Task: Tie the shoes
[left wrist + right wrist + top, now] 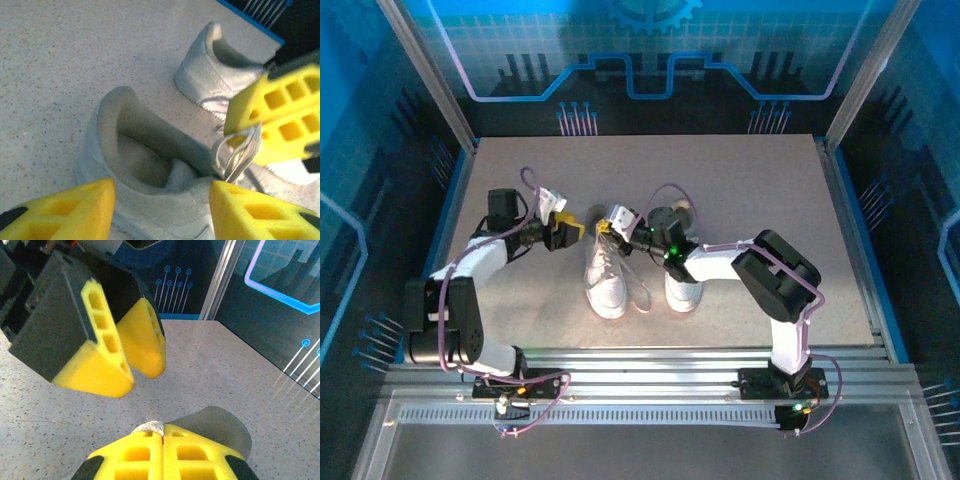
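Two white sneakers stand side by side near the middle of the table [770,200], close together but not touching: the left sneaker [607,285] lies in plain view, and the right sneaker [682,292] is partly covered by the right arm that reaches over it. Both claws meet at the far end of the left sneaker. The left claw [570,232] hangs just beside that end with its yellow fingers [65,210] set moderately apart and nothing between them. In its wrist view the sneaker's dark, padded heel opening sits right below the gap. The right claw [606,228] is pressed tight, fingers together, and pinches a thin white lace [150,427]. A small tuft of it pokes out where the two pads meet. Seen from the left wrist, the lace runs down from those pads in a flat bundle toward the tongue of the left sneaker. In the overhead view another loose stretch of lace curves over the table between the two sneakers. The two claws are near each other, not touching.
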### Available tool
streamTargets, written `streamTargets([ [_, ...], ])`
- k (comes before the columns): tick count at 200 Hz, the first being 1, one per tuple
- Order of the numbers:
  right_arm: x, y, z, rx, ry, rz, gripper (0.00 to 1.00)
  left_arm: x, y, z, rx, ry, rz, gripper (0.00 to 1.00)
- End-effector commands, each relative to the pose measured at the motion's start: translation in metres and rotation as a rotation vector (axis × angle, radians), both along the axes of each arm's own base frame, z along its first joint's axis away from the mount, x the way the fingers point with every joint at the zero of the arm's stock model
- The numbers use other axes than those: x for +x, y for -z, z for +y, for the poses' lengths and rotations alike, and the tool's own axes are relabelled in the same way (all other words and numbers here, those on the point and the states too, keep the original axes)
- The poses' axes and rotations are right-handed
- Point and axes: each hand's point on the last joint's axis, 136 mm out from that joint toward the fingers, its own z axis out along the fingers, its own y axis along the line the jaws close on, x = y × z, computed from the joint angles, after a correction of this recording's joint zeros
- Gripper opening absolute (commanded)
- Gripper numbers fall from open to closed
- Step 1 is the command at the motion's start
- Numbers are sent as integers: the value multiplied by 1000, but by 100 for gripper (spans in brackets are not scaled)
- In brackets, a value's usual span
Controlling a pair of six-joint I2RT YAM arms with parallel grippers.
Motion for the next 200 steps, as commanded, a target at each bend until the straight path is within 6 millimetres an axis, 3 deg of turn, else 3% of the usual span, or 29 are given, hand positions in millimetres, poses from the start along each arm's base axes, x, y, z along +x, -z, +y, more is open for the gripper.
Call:
streamTargets([
  [1, 1, -25, -2, 94, -62, -37, 0, 4, -5, -10, 112, 137, -193, 53],
  [59, 3, -17, 1, 75, -100, -6, 0, 9, 23, -37, 225, 276, -220, 51],
  [92, 5, -17, 1, 56, -96, -18, 0, 17, 21, -43, 226, 296, -250, 46],
  [116, 6, -15, 2, 47, -96, -20, 0, 11, 19, -47, 214, 334, -249, 43],
  [173, 12, -17, 3, 45, -87, -31, 0, -4, 19, -51, 210, 356, -242, 57],
  [200, 10, -16, 5, 50, -99, -27, 0, -1, 21, -53, 233, 347, -248, 58],
])
